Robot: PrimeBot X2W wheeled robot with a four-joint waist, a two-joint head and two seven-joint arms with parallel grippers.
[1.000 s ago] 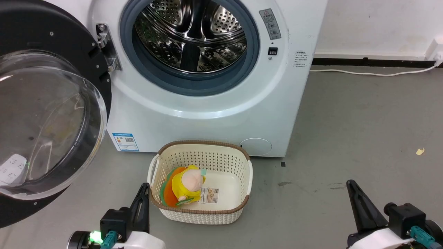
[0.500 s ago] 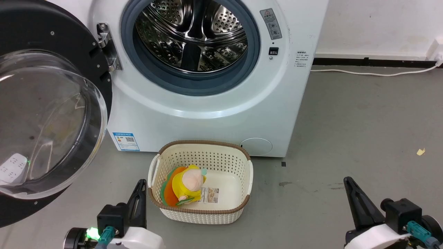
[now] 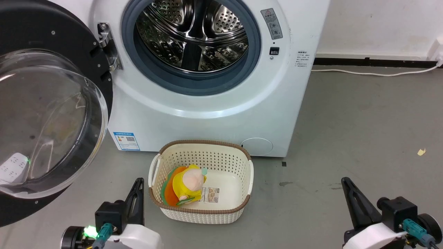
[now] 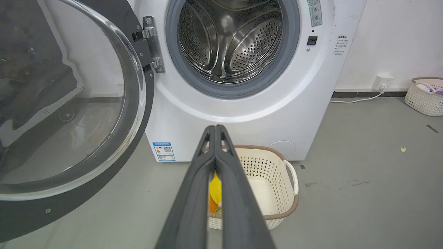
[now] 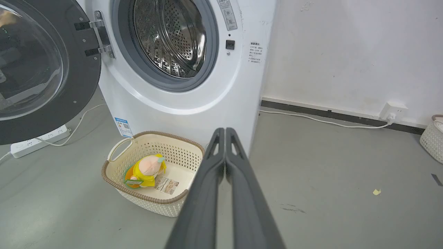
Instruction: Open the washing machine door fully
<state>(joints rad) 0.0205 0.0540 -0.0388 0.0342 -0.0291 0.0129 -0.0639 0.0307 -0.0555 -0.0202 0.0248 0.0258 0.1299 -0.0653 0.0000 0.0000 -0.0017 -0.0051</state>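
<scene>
Hanging from the steel hinge (image 3: 105, 46) at the left edge of the drum opening, the washing machine door (image 3: 52, 114) stands open on the robot's left of the washing machine (image 3: 207, 110). It is upright and clear of the opening. Its inner face and bulging glass bowl are turned toward the head camera. The door is a round disc, so it has no distinct long axis.

The left gripper (image 3: 139, 185) sits low, just beside the basket (image 3: 200, 216). In the left wrist view its fingers (image 4: 204, 166) are pressed together to the tips, gripping nothing and touching nothing. The right gripper (image 3: 346, 183) sits well to the right over bare floor. In the right wrist view its fingers (image 5: 207, 173) are likewise closed tip to tip and empty.

The door has a glossy black ring dotted with small screws around a clear glass bowl, through which a white power strip (image 3: 12, 166) shows. A yellow plush toy (image 3: 187, 181) lies in the basket.
</scene>
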